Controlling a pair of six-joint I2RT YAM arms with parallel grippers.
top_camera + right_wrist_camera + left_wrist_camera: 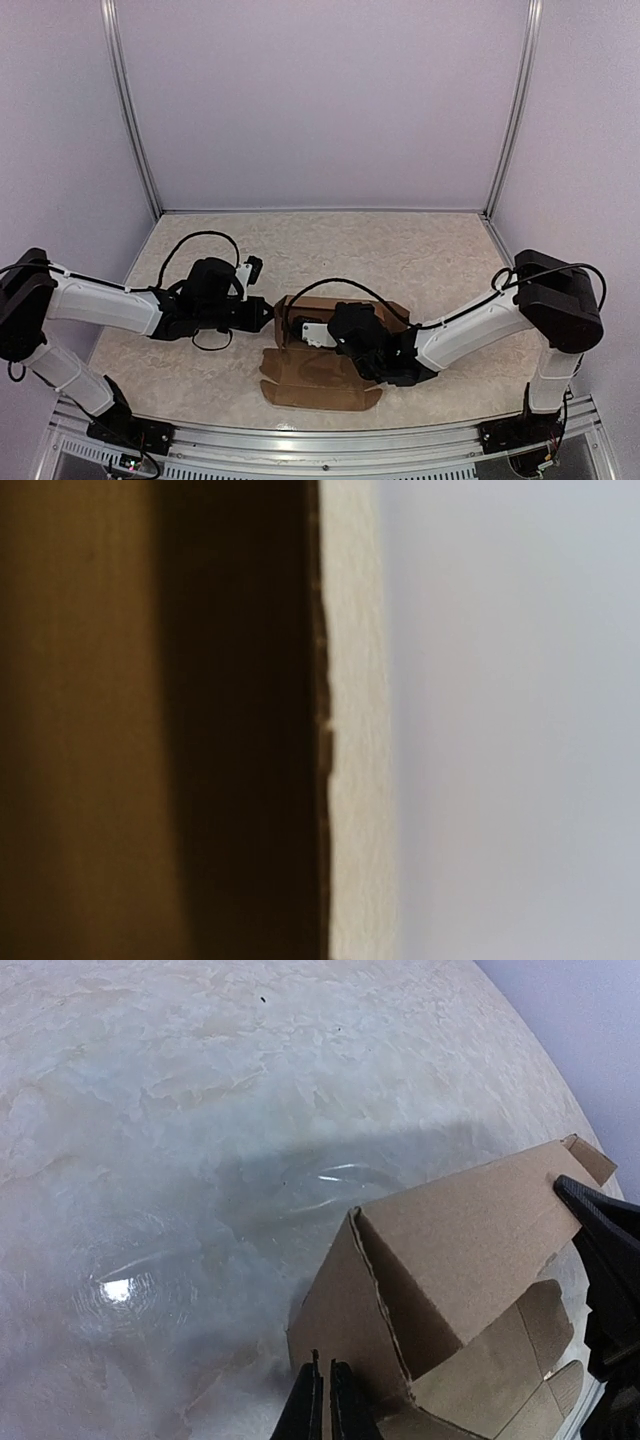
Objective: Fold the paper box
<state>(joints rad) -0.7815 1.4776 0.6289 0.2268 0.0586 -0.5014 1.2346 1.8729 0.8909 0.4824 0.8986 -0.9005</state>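
Observation:
The brown paper box [318, 372] lies half-formed at the front middle of the table, with flaps spread flat toward the near edge. My left gripper [268, 315] is at the box's left wall. In the left wrist view its gripper [322, 1392] is shut, with the tips against that raised wall of the box [450, 1245]. My right gripper [300, 330] reaches into the box from the right and its fingers are hidden there. A black part of it [603, 1260] shows at the box's far edge. The right wrist view shows a blurred cardboard wall [80, 720] close up, with pale lilac to its right.
The marbled tabletop [400, 250] stretches behind the box to the lilac back wall [320, 100]. Metal frame posts [132, 110] stand at both back corners. A metal rail [300, 440] runs along the near edge between the arm bases.

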